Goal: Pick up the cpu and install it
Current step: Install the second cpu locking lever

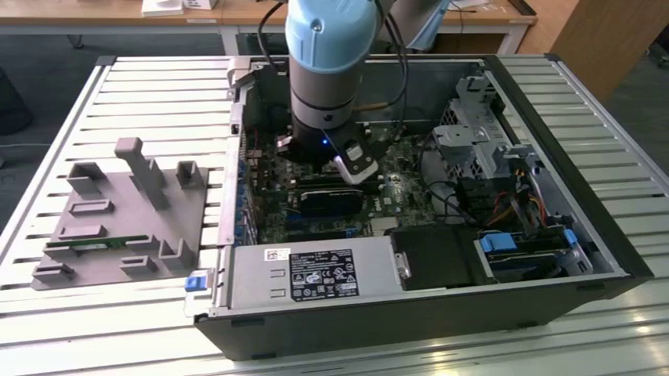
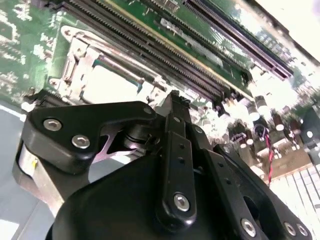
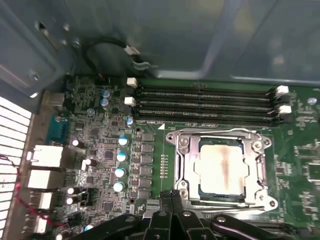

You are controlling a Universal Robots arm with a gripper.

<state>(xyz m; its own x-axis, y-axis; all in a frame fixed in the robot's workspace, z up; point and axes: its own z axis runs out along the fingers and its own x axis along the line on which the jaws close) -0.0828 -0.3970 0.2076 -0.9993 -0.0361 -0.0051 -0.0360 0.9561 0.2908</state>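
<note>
A grey fixture block (image 1: pixel 115 223) with upright posts sits on the left side of the slatted worktop (image 1: pixel 63 102). A long green memory stick (image 1: pixel 94 245) lies in one of its slots near the front edge.

Just beside it towards the exterior view's right stands the open computer case (image 1: pixel 585 258), taking up the middle and right side of the worktop. A silver power supply (image 1: pixel 313 274) lies along its front wall. The arm (image 1: pixel 329 70), with its pale blue joint, reaches straight down into the case above the green motherboard (image 1: pixel 403 192).

The gripper (image 1: pixel 358 174) hangs low over the board. In both wrist views its black fingers (image 3: pixel 165 216) are clenched together tip to tip, with nothing seen between them.

The cpu (image 3: pixel 223 170) lies flat in its socket on the motherboard, its pale metal top facing up and a faint darker streak down its middle. The silver retention frame (image 3: pixel 182 165) surrounds it on all sides. The closed gripper (image 3: pixel 172 196) is near the socket's edge, apart from the chip. In the second wrist view the cpu (image 2: pixel 115 82) shows just beyond the fingertips (image 2: pixel 176 102).

Four long black memory slots (image 3: pixel 205 105) run along one side of the socket, and a row of blue-topped capacitors (image 3: pixel 120 157) stands on another side.

At the case's right end sits a metal drive cage (image 1: pixel 471 133), with bundled cables (image 1: pixel 518 207) and blue clips (image 1: pixel 500 241) towards the front.
</note>
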